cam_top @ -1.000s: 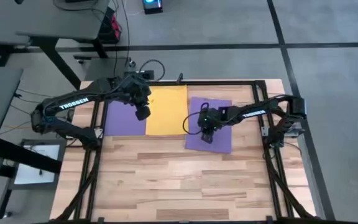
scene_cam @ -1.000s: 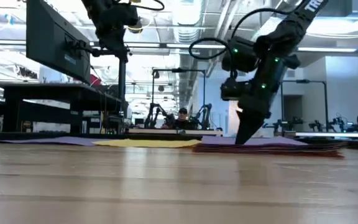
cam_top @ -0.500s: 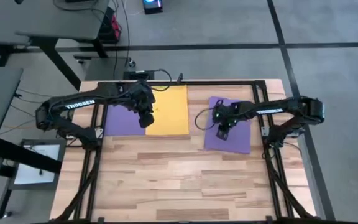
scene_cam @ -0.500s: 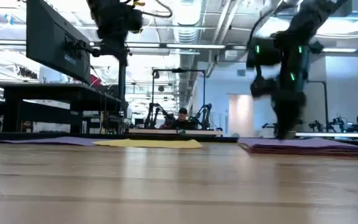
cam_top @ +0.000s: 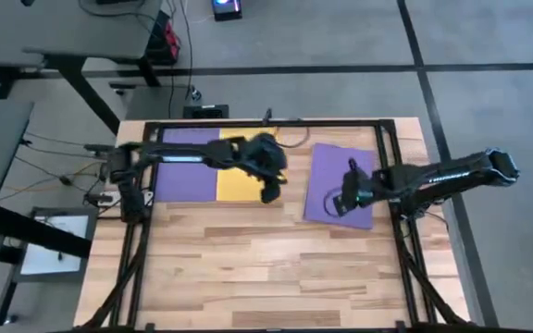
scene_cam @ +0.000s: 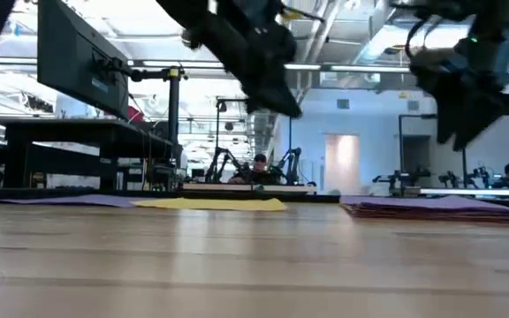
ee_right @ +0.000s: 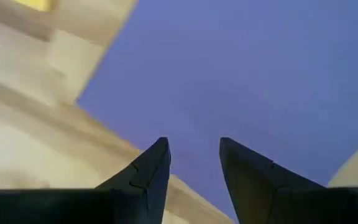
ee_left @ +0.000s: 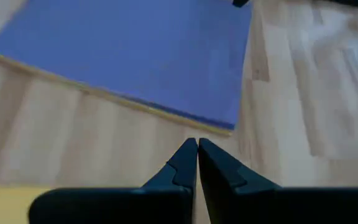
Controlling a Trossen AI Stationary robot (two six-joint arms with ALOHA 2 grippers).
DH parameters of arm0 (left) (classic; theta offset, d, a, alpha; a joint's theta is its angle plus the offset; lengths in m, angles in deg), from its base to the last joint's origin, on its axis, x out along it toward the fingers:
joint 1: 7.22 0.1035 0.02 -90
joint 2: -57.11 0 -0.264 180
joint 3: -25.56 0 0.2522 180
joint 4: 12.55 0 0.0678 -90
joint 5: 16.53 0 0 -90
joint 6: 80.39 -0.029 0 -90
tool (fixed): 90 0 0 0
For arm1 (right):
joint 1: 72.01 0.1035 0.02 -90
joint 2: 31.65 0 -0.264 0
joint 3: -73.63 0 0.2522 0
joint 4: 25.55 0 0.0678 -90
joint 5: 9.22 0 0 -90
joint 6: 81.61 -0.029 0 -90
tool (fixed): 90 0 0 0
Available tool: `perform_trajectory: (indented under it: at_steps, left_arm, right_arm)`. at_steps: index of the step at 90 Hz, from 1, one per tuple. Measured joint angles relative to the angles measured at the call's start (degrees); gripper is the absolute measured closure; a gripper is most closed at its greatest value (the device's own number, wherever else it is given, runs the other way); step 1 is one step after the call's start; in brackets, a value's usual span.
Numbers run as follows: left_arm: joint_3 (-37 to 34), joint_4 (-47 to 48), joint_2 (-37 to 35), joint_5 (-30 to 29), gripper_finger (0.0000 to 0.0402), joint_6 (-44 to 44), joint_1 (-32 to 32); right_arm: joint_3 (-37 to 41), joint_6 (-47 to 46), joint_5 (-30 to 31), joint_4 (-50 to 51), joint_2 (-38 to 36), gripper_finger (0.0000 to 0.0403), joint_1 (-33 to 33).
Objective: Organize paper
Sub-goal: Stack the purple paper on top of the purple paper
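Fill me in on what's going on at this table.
A two-armed robot is sorting coloured paper on a wooden table. A flat purple sheet and a flat yellow sheet lie side by side near the table's far edge. A purple-topped stack of sheets sits apart to their right. The left gripper, fingers shut and empty, hangs near the yellow sheet's right edge. The right gripper, fingers open, hovers over the stack's near edge. Neither holds paper.

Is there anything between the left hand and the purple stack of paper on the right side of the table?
Nothing visible. The left hand, fingers shut, hangs over bare wood of the table past the yellow sheet; only open tabletop separates it from the purple stack, where the right hand hovers open.
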Motion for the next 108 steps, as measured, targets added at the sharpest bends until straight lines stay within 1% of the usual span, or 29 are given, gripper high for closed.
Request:
perform_trajectory:
  at_steps: [10,19,33,45,51,61,83,91,100,108]
  left_arm:
    - [1.5,0.0,6.1,-0.2,0.0402,2.4,-1.0]
    - [1.6,-0.5,9.5,0.3,0.0402,4.9,-1.4]
    - [1.7,-8.6,13.6,3.8,0.0402,2.8,-4.3]
    - [1.7,-15.1,17.3,3.6,0.0402,2.1,-7.0]
    - [1.7,-17.3,18.3,1.8,0.0402,4.6,-7.8]
    - [1.8,-18.9,18.9,-2.5,0.0402,5.5,-8.6]
    - [1.7,-18.7,18.9,-2.8,0.0402,6.0,-8.4]
    - [1.7,-18.6,18.9,-2.8,0.0402,6.0,-8.4]
    - [1.7,-18.6,18.9,-2.9,0.0402,5.8,-8.4]
    - [1.7,-18.5,18.9,-2.9,0.0402,5.4,-8.4]
  right_arm:
    - [1.4,-1.0,1.1,-5.6,2.3,0.0271,2.2]
    - [2.7,0.8,1.2,-9.2,4.3,0.0271,3.7]
    - [4.2,3.3,1.2,-12.2,6.2,0.0271,3.8]
    - [4.4,6.9,1.2,-13.6,6.8,0.0271,3.4]
    - [4.4,6.9,1.2,-14.1,7.4,0.0271,3.3]
    - [4.4,9.4,1.2,-16.9,9.5,0.0271,3.3]
    - [4.4,10.0,0.4,-23.0,16.1,0.0271,4.3]
    - [4.4,10.5,-3.1,-27.0,18.2,0.0271,4.9]
    - [4.4,14.5,-8.4,-32.8,19.2,0.0271,6.4]
    - [4.4,17.4,-12.3,-35.5,19.1,0.0271,8.3]
